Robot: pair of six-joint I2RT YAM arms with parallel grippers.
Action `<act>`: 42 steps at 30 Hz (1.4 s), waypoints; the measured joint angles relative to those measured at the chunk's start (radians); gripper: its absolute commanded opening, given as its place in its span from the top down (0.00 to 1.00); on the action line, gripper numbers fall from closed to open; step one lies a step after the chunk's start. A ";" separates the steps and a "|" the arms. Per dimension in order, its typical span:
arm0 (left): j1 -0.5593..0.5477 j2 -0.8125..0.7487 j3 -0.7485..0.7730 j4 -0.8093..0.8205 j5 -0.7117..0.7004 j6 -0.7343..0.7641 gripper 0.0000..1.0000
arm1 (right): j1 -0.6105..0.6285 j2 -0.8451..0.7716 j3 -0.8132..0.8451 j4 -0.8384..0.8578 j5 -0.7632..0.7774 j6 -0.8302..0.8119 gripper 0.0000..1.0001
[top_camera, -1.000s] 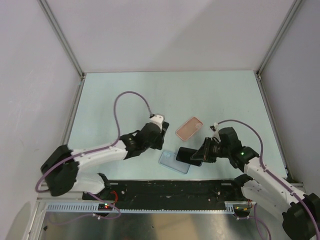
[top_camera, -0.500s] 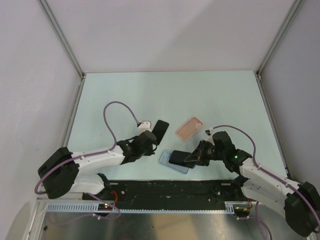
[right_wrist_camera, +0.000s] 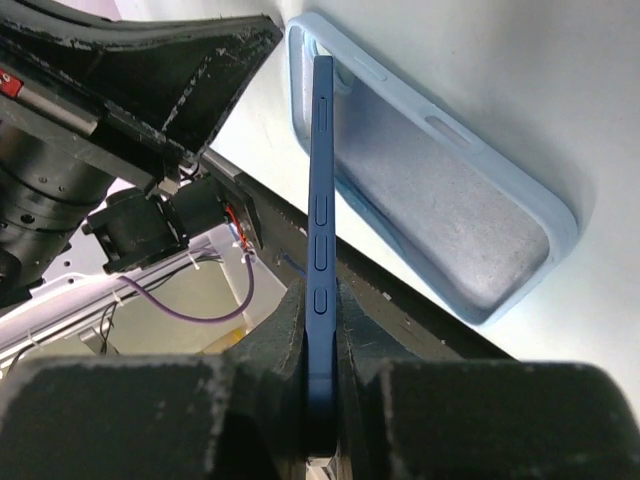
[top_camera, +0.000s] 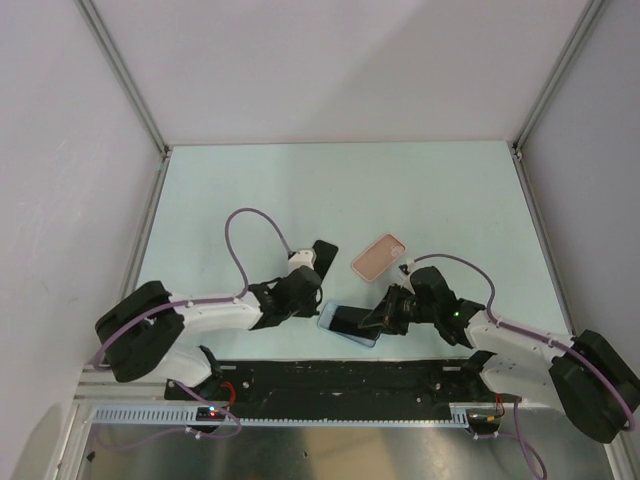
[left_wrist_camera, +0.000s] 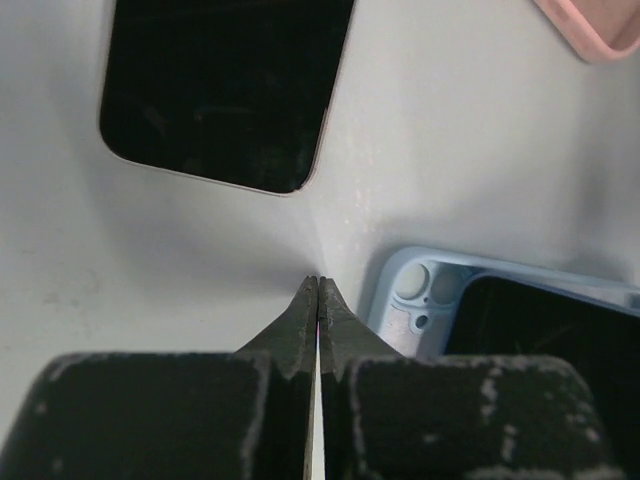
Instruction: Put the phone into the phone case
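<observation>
My right gripper (right_wrist_camera: 320,300) is shut on the phone (right_wrist_camera: 321,180), seen edge-on as a dark blue side with buttons. From above, the phone (top_camera: 350,320) lies screen-up and tilted over a light blue phone case (top_camera: 327,318), which lies open side up on the table. The phone's far end stops short of the camera-end rim of this case (right_wrist_camera: 440,220). My left gripper (left_wrist_camera: 318,285) is shut on nothing, with its tips just left of the blue case's camera corner (left_wrist_camera: 420,290). A salmon-pink phone case (top_camera: 378,256) lies apart, farther back.
A black phone-sized slab (top_camera: 322,257) with a thin pinkish edge lies flat just beyond my left gripper (top_camera: 310,300), and it fills the top of the left wrist view (left_wrist_camera: 225,90). The black base rail (top_camera: 340,380) runs along the near edge.
My left gripper shut and pulled back from the black slab to the blue case's corner. My right gripper carried the phone leftward over the blue case.
</observation>
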 measured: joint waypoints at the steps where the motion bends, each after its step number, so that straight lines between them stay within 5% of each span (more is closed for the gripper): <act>1: -0.007 0.005 0.000 0.012 0.002 0.000 1.00 | 0.003 0.005 0.000 0.005 0.008 0.000 1.00; 32: -0.060 -0.007 -0.020 0.043 -0.007 -0.009 0.95 | 0.039 0.272 -0.010 0.340 0.003 0.014 1.00; 42: -0.079 -0.107 -0.049 0.038 0.000 -0.035 0.96 | 0.066 0.196 0.016 0.154 0.108 -0.057 0.60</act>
